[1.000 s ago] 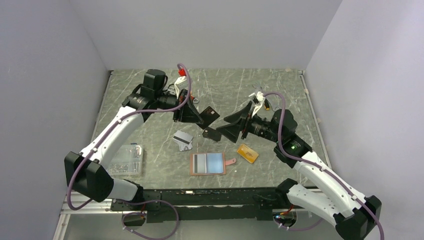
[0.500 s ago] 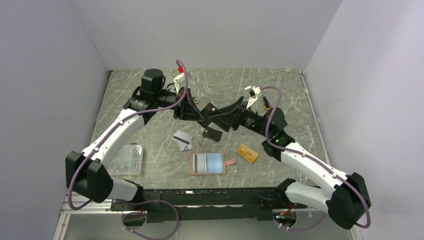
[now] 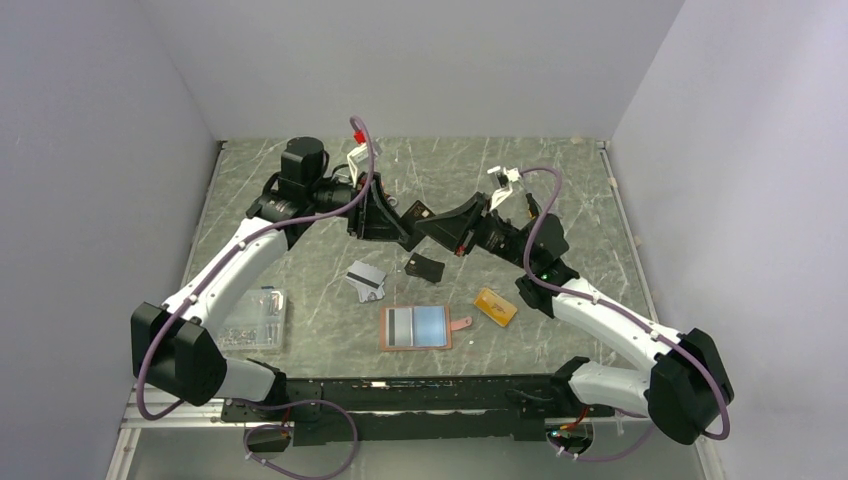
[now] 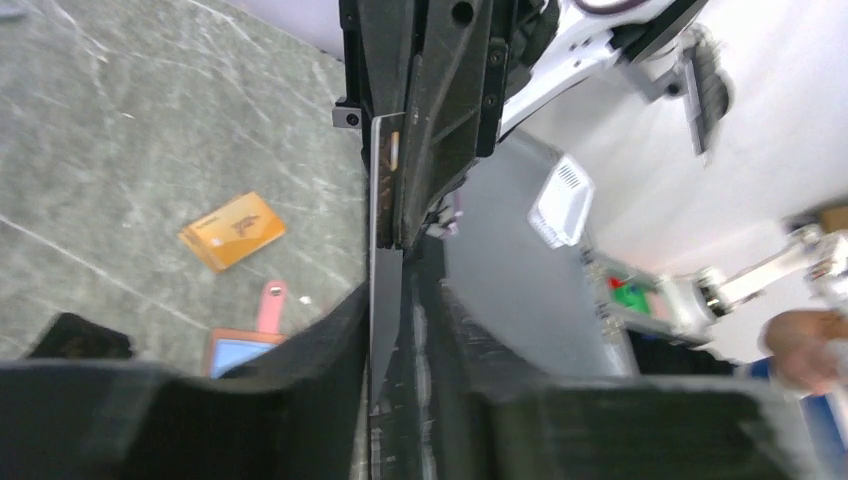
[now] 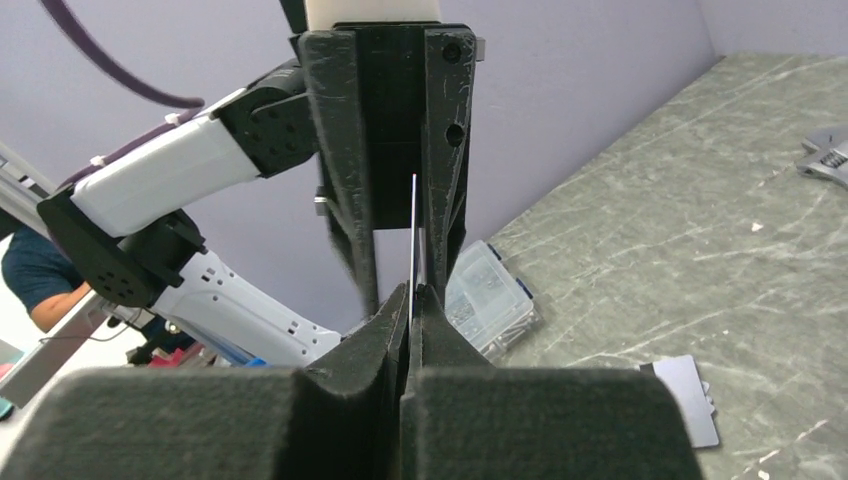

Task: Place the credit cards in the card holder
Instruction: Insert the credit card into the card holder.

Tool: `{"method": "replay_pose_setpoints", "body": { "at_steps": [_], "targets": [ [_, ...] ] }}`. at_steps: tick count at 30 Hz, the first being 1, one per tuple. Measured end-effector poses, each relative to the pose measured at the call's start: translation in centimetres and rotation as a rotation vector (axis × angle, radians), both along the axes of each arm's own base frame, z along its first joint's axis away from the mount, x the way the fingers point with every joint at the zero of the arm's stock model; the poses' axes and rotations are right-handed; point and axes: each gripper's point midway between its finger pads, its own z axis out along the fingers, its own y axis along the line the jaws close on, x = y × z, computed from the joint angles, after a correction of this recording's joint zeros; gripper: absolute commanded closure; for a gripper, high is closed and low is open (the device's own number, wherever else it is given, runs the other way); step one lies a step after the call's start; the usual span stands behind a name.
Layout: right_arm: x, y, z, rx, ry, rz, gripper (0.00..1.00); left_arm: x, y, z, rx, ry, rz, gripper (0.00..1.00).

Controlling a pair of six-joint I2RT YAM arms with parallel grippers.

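Note:
A black credit card (image 3: 414, 215) hangs edge-on in the air between both grippers above the table's middle. My right gripper (image 5: 410, 295) is shut on its thin edge (image 5: 412, 240). My left gripper (image 4: 400, 300) faces it, its fingers (image 5: 350, 150) standing slightly apart on either side of the card (image 4: 384, 270). On the table lie a second black card (image 3: 424, 267), a silver-grey card (image 3: 365, 280) and an orange-gold card (image 3: 495, 306). The reddish-brown card holder (image 3: 384, 329) lies open and flat near the front edge, showing grey and pale blue inside, its tab (image 3: 460, 322) pointing right.
A clear plastic box (image 3: 255, 318) of small parts sits at the front left by the left arm. A metal wrench (image 5: 825, 160) lies far back on the marble top. Grey walls close in the table on three sides.
My right gripper swung left to the card held by my left gripper and shut on it. The left gripper's fingers have eased apart.

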Motion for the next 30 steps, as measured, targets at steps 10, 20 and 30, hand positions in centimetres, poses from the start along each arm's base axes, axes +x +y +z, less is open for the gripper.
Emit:
{"method": "replay_pose_setpoints", "body": {
  "at_steps": [10,20,30],
  "targets": [
    [2.5,-2.5,-3.1,-0.189,0.131,-0.077,1.0,1.2,0.7,-1.5,0.111,-0.094,0.095,0.01],
    [1.5,-5.3,-11.5,-0.449,0.405,-0.094,1.0,4.6,7.5,-6.1,0.41,-0.356,0.366,0.01],
    [-0.3,-6.8,-16.7,-0.583,0.561,-0.088,1.0,5.2,12.2,-17.0,0.707,-0.257,0.468,0.01]
  ]
}}
